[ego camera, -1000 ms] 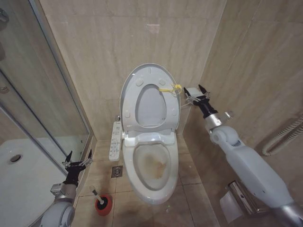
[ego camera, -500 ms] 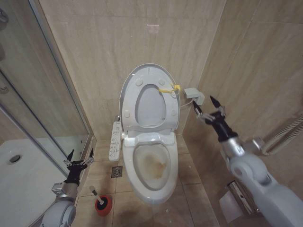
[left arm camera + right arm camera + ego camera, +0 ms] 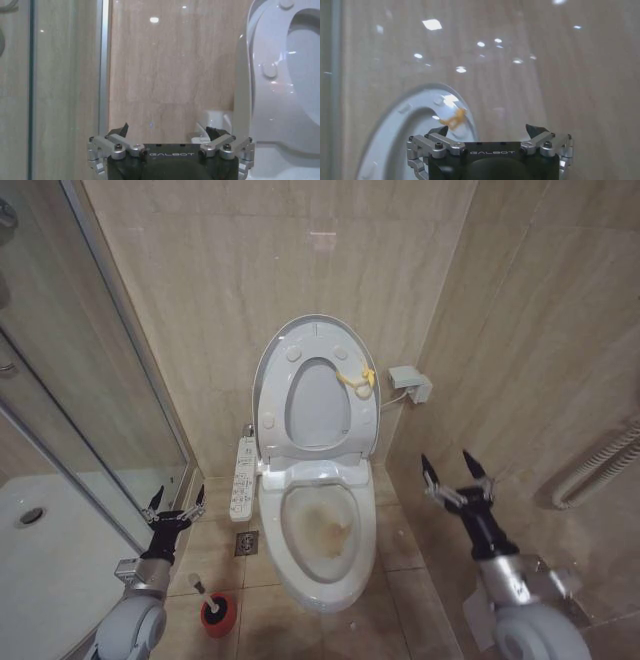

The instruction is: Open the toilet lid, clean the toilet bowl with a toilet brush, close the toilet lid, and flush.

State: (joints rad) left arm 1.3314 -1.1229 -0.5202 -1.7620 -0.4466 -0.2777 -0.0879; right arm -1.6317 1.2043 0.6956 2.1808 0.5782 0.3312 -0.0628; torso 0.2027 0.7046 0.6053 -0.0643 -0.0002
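Observation:
The toilet lid (image 3: 276, 373) stands raised against the back wall together with the ring seat, a yellow loop (image 3: 358, 378) at its right edge. Below it the toilet bowl (image 3: 322, 530) lies uncovered, with yellowish-brown staining inside. The toilet brush (image 3: 203, 589) stands in its round red holder (image 3: 219, 615) on the floor left of the bowl. My left gripper (image 3: 175, 502) is open above the brush, near the glass door. My right gripper (image 3: 455, 470) is open and empty, low at the right of the bowl, well away from the lid (image 3: 400, 131).
A glass shower door (image 3: 70, 410) and white shower tray (image 3: 45, 550) lie at the left. A control panel (image 3: 242, 477) hangs on the toilet's left side. A small grey box (image 3: 411, 383) sits on the right wall, with a hose (image 3: 590, 470) further right.
My right gripper has drawn back from the lid's loop, down and toward me, beside the bowl. The yellow loop now hangs loose. The left gripper rose slightly.

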